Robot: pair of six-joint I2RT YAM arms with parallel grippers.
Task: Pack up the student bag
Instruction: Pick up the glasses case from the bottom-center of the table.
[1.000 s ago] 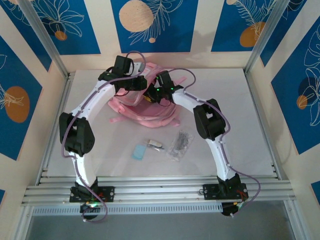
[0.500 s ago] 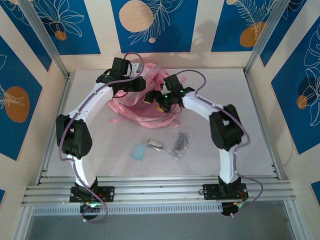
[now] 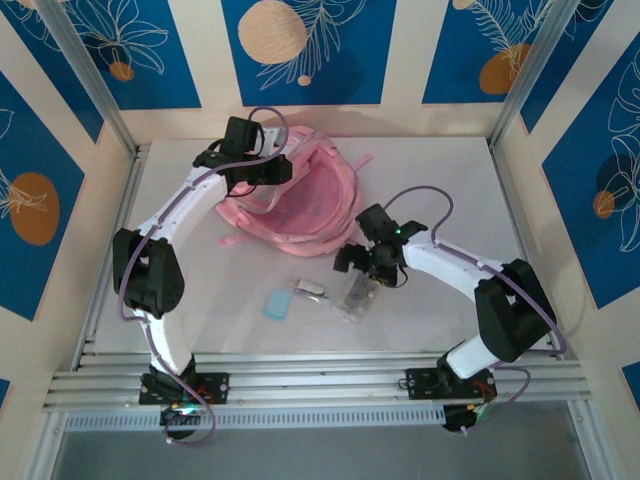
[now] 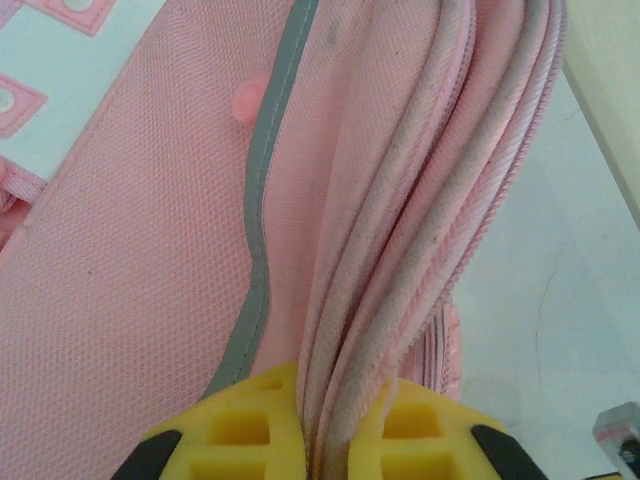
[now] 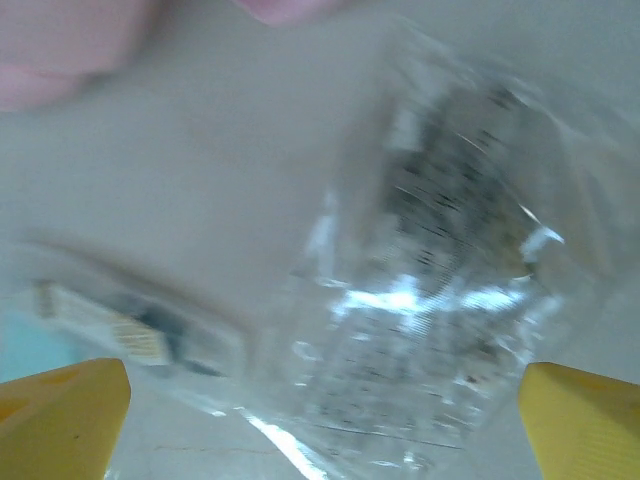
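The student bag (image 3: 300, 205), a large soft pink fabric backpack with pale blue-grey trim, lies on the far middle of the white table (image 3: 450, 190). Its mouth gapes upward and its pink straps stick out to the sides. In my left wrist view its mesh-weave fabric (image 4: 130, 280) carries a grey strip of piping. Ribbed pink zip edges run beside that strip, and a white patch (image 4: 50, 70) with pink squares sits in the corner.

I can read no writing on the patch. The dark print in the clear crinkled plastic packet (image 5: 430, 300) is too blurred to read.

My left gripper (image 4: 335, 425) has its yellow fingers (image 4: 250, 425) pressed together, pinching the bag's piped zip edge at the left rim (image 3: 268, 172). My right gripper (image 5: 320, 420) hangs over the packet (image 3: 355, 298), near the bag's front. Its yellow fingertips (image 5: 60, 410) are spread as wide as they go and grip nothing. A small white-and-dark object (image 5: 130, 335) lies just beside the packet.
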